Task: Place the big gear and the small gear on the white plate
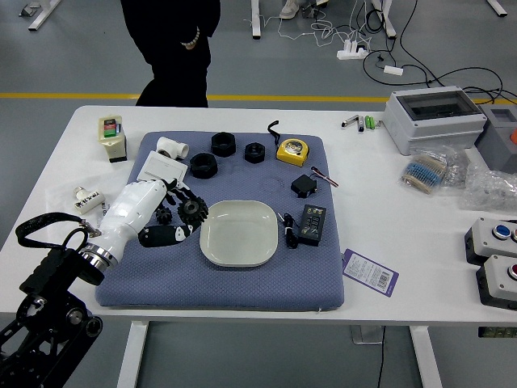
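Neither gear is on the white plate (239,234): the left hand (153,199) seems curled round the big gear (193,212) beside it, and the small gear (164,216) lies on the mat (242,291). A person's hand (191,40) hangs beyond the desk (376,202).

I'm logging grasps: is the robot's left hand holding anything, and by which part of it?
Yes, the left hand holds the big black gear, seemingly by its outer edge; the exact contact points are too small to tell.
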Motion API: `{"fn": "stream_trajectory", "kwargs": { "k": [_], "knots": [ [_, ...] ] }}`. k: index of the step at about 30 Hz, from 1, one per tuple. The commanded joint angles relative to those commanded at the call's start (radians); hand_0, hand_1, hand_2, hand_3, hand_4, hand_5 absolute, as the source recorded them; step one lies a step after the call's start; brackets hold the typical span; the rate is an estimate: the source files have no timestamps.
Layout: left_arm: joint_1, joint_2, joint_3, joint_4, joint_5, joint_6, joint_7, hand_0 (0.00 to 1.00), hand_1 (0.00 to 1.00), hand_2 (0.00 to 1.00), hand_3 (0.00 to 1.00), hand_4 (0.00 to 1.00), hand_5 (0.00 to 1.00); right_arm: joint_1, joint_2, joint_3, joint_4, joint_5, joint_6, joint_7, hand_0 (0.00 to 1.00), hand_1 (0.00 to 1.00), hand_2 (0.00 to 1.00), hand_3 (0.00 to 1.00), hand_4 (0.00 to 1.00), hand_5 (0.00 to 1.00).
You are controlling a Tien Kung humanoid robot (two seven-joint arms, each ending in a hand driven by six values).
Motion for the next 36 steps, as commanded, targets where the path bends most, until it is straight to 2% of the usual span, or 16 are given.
{"fn": "stream_trajectory", "kwargs": {
  "k": [1, 2, 7, 8, 13, 14, 19, 20, 25, 26, 31, 32, 36],
  "knots": [
    [-0.006, 0.000, 0.011, 0.003, -0.008, 0.010, -0.008, 0.344, 0.448, 0.505, 0.577, 0.519, 0.090, 0.000, 0.000, 0.000, 0.000, 0.000, 0.000, 0.000, 0.606, 0.625, 0.724, 0.537, 0.725, 0.698],
    [-0.011, -0.001, 0.020, 0.006, -0.014, 0.017, -0.013, 0.338, 0.438, 0.494, 0.586, 0.581, 0.119, 0.001, 0.000, 0.000, 0.000, 0.000, 0.000, 0.000, 0.606, 0.626, 0.723, 0.537, 0.725, 0.700],
    [-0.047, -0.001, 0.081, 0.032, -0.036, 0.034, -0.030, 0.338, 0.438, 0.494, 0.586, 0.581, 0.119, 0.003, -0.001, 0.000, 0.000, 0.002, 0.000, 0.000, 0.606, 0.626, 0.723, 0.537, 0.725, 0.700],
    [-0.062, 0.002, 0.099, 0.040, -0.037, 0.031, -0.030, 0.344, 0.435, 0.490, 0.584, 0.630, 0.126, 0.004, 0.000, -0.001, 0.000, 0.002, 0.000, 0.000, 0.605, 0.625, 0.724, 0.537, 0.725, 0.699],
    [-0.113, 0.011, 0.160, 0.077, -0.043, 0.029, -0.027, 0.344, 0.435, 0.490, 0.584, 0.630, 0.126, 0.007, 0.001, -0.003, 0.001, 0.003, 0.000, -0.001, 0.605, 0.625, 0.724, 0.537, 0.725, 0.699],
    [-0.127, 0.012, 0.176, 0.089, -0.039, 0.026, -0.021, 0.351, 0.439, 0.494, 0.583, 0.665, 0.109, 0.008, 0.001, -0.004, 0.001, 0.004, -0.001, -0.001, 0.605, 0.625, 0.724, 0.537, 0.725, 0.699],
    [-0.171, 0.011, 0.222, 0.134, -0.021, 0.018, -0.001, 0.351, 0.439, 0.494, 0.583, 0.665, 0.109, 0.011, 0.001, -0.007, 0.001, 0.005, -0.001, -0.002, 0.605, 0.625, 0.724, 0.537, 0.725, 0.699],
    [-0.177, 0.011, 0.228, 0.139, -0.019, 0.017, 0.003, 0.485, 0.591, 0.602, 0.645, 0.998, 0.291, 0.011, 0.001, -0.008, 0.001, 0.005, -0.001, -0.002, 0.605, 0.625, 0.723, 0.537, 0.726, 0.698],
    [-0.204, 0.002, 0.254, 0.172, -0.013, -0.003, 0.029, 0.485, 0.591, 0.602, 0.645, 0.998, 0.291, 0.013, 0.000, -0.010, 0.002, 0.005, 0.000, -0.003, 0.605, 0.625, 0.723, 0.537, 0.726, 0.698],
    [-0.205, 0.001, 0.255, 0.174, -0.014, -0.004, 0.030, 0.653, 0.702, 0.754, 0.819, 0.998, 0.403, 0.013, 0.000, -0.010, 0.002, 0.004, 0.000, -0.003, 0.605, 0.625, 0.723, 0.537, 0.727, 0.698],
    [-0.214, -0.010, 0.262, 0.188, -0.014, -0.005, 0.036, 0.653, 0.702, 0.754, 0.819, 0.998, 0.403, 0.014, -0.001, -0.009, 0.002, 0.004, 0.000, -0.002, 0.605, 0.625, 0.723, 0.537, 0.727, 0.698],
    [-0.215, -0.011, 0.261, 0.189, -0.014, -0.005, 0.037, 0.688, 0.748, 0.820, 0.883, 0.998, 0.435, 0.015, -0.001, -0.009, 0.002, 0.004, 0.000, -0.001, 0.605, 0.625, 0.724, 0.537, 0.727, 0.699],
    [-0.214, -0.013, 0.249, 0.183, -0.011, 0.001, 0.035, 0.688, 0.748, 0.820, 0.883, 0.998, 0.435, 0.014, -0.001, -0.009, 0.002, 0.005, 0.000, -0.001, 0.605, 0.625, 0.724, 0.537, 0.727, 0.699]
  ]
}}
